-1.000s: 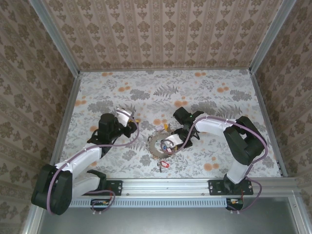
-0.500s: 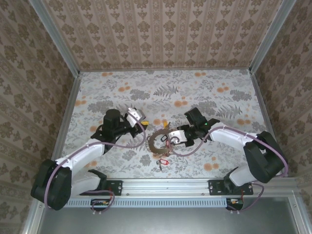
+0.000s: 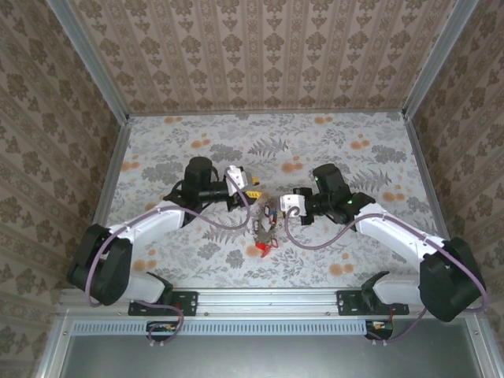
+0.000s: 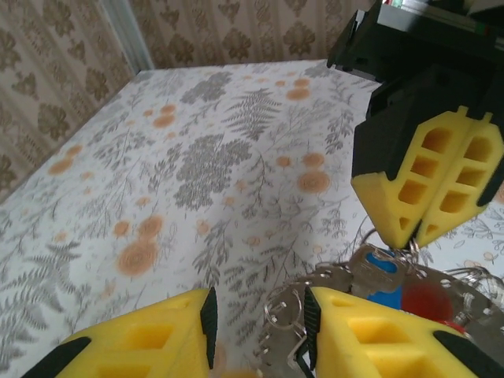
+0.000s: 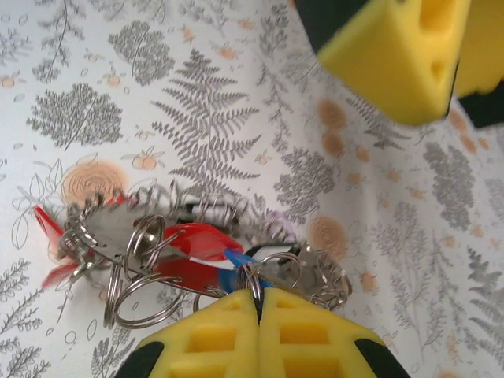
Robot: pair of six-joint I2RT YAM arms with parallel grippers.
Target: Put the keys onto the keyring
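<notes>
Right gripper (image 5: 258, 303) is closed, its yellow pads pressed together on a thin wire loop (image 5: 252, 282) at the near edge of the bunch of keys (image 5: 197, 240). The bunch hangs in the air over the middle of the floral table (image 5: 94, 110), between the two arms. Left gripper (image 4: 257, 311) faces it from the other side with its jaws partly apart. Metal loops lie just beside the inner face of one finger, but I cannot tell whether anything is clamped there. The pale band threaded by many wire loops looks like the keyring (image 5: 169, 206), seen nearly edge-on. By that reading much of the work is done, since red and blue tags already hang together from it. Which keys are truly threaded is too tangled to tell. The pinched loop seems to be the one now being worked on.
</notes>
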